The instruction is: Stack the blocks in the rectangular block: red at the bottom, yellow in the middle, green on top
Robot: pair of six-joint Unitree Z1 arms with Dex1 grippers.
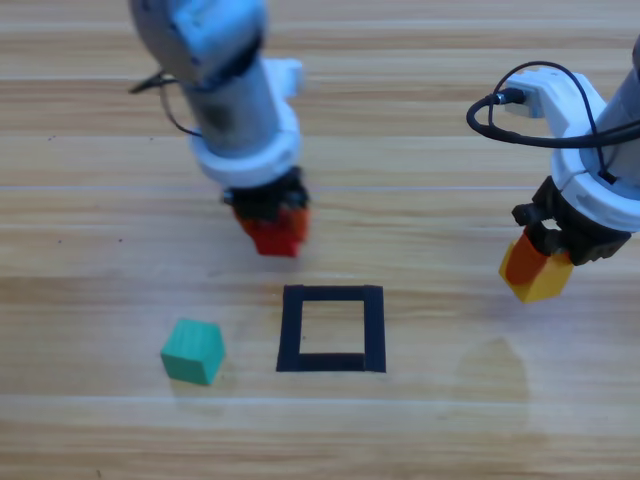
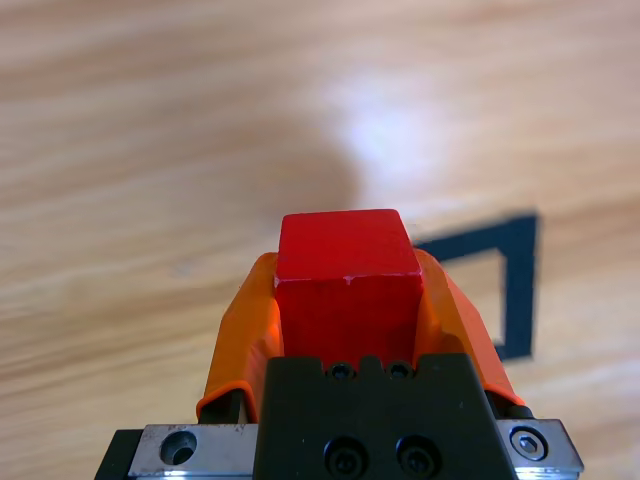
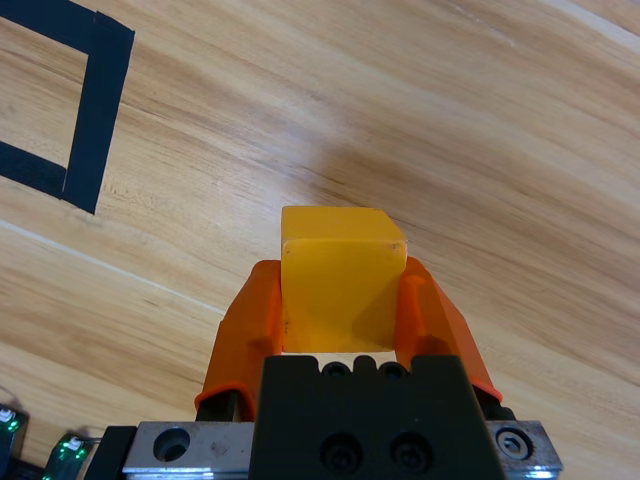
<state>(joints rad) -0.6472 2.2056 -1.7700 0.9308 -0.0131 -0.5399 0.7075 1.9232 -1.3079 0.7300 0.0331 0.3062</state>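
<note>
Wood-grain bench [image 1: 90,200] carries one tape square [image 1: 331,329] and one green cube [image 1: 193,350]; I see left tool [image 1: 275,232] pinching red cube [image 2: 345,290], right tool [image 1: 535,272] pinching yellow cube [image 3: 340,290].

Left arm cut off by high view top edge, right arm by its right edge; tape outline [image 3: 70,110] cropped at right wrist view's left edge.

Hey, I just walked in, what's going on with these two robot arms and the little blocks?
Both arms are holding cubes. The left gripper is shut on the red cube, held just behind the black tape square, which has nothing inside it yet. The right gripper is shut on the yellow cube, off to the square's right. The green cube sits on the table, left of the square.
</note>
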